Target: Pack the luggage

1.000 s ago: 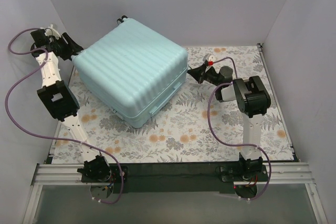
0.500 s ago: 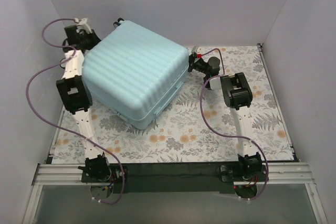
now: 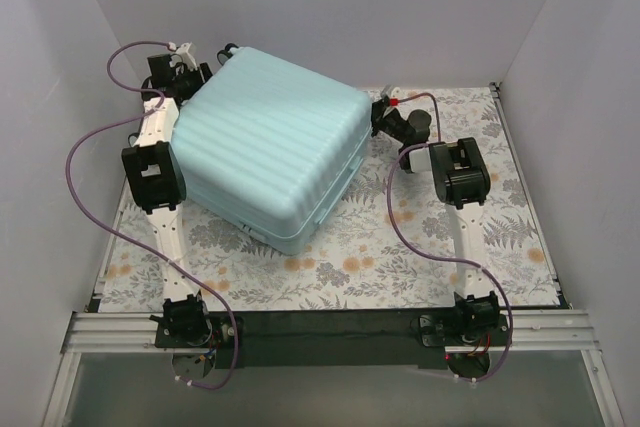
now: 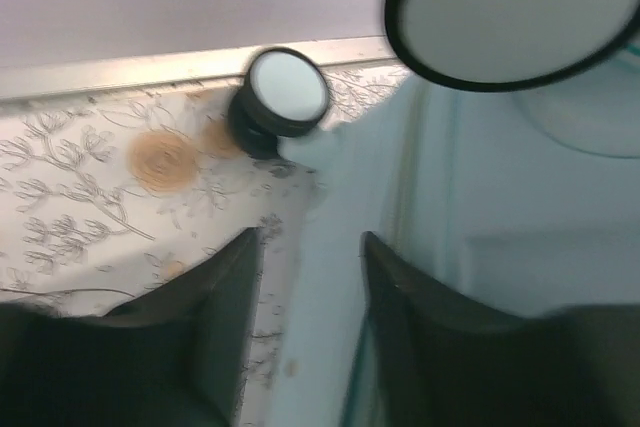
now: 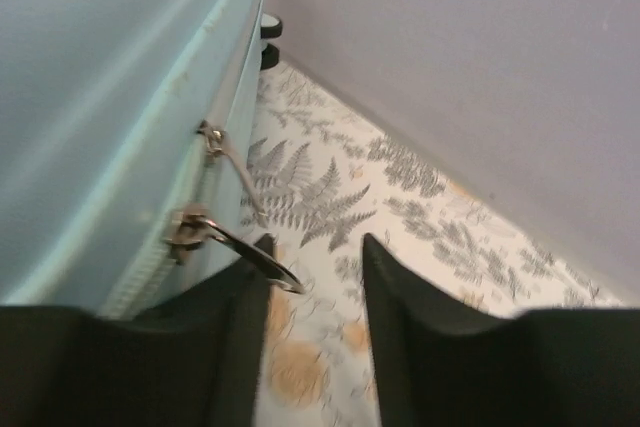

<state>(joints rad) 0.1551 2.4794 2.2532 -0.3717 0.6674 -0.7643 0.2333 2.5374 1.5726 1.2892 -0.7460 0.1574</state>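
Note:
The luggage (image 3: 270, 142) is a big pale mint ribbed suitcase lying shut on the floral table. My left gripper (image 3: 190, 72) is at its back left corner. In the left wrist view this gripper (image 4: 310, 239) is open, with a blurred pale edge of the luggage (image 4: 340, 197) running between its fingers and two black wheels (image 4: 285, 97) beyond. My right gripper (image 3: 380, 112) is at the luggage's right side. In the right wrist view it (image 5: 316, 242) is open over the table, and a metal zipper pull (image 5: 240, 245) hangs from the shell (image 5: 100, 97) beside its left finger.
Grey walls enclose the table (image 3: 440, 247) at the back and both sides. A second zipper pull (image 5: 228, 155) hangs higher on the seam. Purple cables loop from both arms. The arm bases stand on the metal rail (image 3: 330, 332) at the near edge.
The luggage has slid and turned to the right. My left arm moved to the right, in toward the luggage. The right gripper moved back along the zipper side, and its jaws parted.

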